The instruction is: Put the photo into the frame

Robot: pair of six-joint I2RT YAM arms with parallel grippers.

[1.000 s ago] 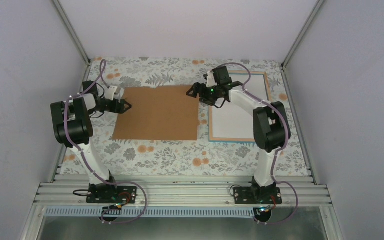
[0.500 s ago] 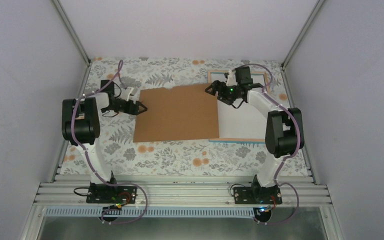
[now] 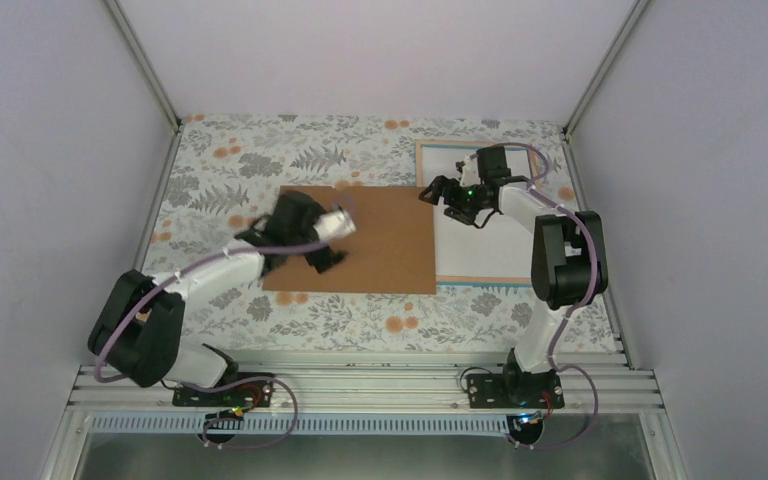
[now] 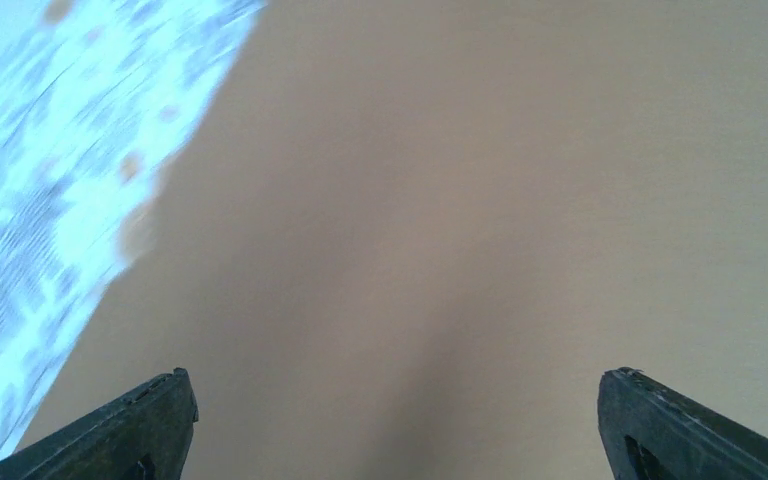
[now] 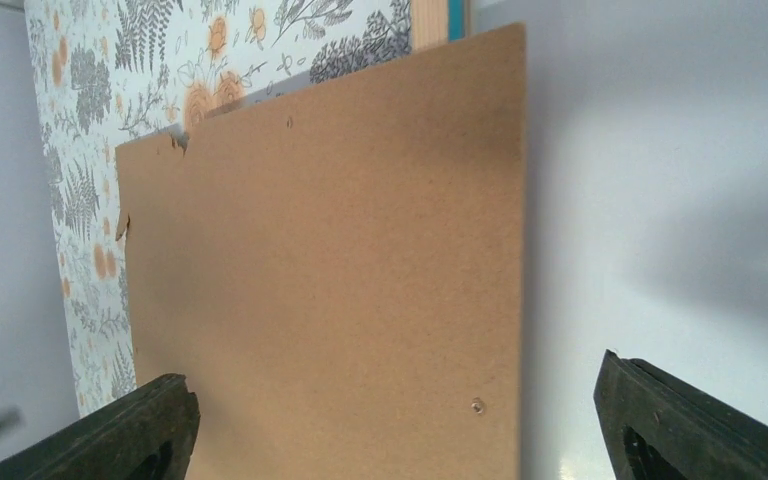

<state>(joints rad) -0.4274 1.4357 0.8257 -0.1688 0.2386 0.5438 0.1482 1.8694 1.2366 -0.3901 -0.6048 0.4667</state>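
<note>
Brown speckled fibreboard [image 3: 390, 240], flat and rectangular, overlaps the left edge of the turquoise-rimmed frame [image 3: 484, 282], while left tool [image 4: 390, 440] and right tool [image 5: 390, 425] gape wide, gripping nothing.

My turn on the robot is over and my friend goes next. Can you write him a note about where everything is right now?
The left gripper has its fingers open and empty, over the brown backing board.
The right gripper has its fingers open and empty, above the board's right edge.
The frame lies far right on the table; the board overlaps its left side.
The photo's balloon picture is not visible; a white surface fills the frame.
Done: not yet. Left: confirm the photo is in, then probably seat the board.
</note>
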